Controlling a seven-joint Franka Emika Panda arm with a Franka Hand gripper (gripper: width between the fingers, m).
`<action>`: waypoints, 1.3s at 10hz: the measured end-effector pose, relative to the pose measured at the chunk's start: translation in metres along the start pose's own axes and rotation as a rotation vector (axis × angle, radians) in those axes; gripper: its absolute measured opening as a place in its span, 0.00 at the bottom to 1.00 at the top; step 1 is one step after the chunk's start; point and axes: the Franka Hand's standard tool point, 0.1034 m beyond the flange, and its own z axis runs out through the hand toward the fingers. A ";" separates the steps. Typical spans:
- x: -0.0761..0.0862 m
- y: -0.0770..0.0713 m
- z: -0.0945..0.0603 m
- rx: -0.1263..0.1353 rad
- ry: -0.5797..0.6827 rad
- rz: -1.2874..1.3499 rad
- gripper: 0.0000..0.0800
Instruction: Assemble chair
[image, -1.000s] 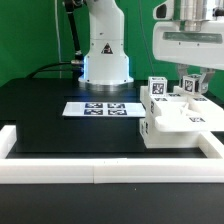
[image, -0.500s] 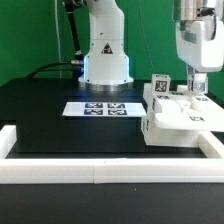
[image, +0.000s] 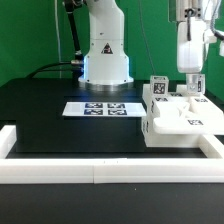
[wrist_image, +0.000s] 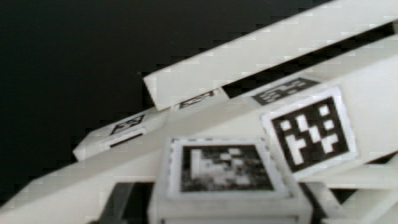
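Observation:
The chair parts (image: 185, 122) sit grouped at the exterior view's right: a flat white plate with tagged blocks and bars on it, and a tagged piece (image: 158, 90) standing upright at its left. My gripper (image: 193, 86) hangs straight down over the far right of the group, turned side-on to the camera. In the wrist view my gripper (wrist_image: 226, 207) is shut on a white tagged block (wrist_image: 226, 165), with a dark finger (wrist_image: 121, 203) against each side. Beyond it lie a tagged bar (wrist_image: 311, 125) and long white pieces (wrist_image: 267, 60).
The marker board (image: 103, 108) lies flat on the black table at the middle. The arm's white base (image: 105, 50) stands behind it. White border rails (image: 100, 172) run along the front and sides, close against the chair parts at the right.
The gripper has turned about its vertical axis, from broadside to side-on, and stayed over the same spot on the chair parts. The parts have hardly shifted.

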 end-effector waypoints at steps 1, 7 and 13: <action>-0.001 0.000 0.000 0.000 0.000 -0.016 0.48; -0.007 0.005 0.000 -0.011 0.002 -0.395 0.81; -0.006 0.000 -0.003 -0.015 -0.003 -0.946 0.81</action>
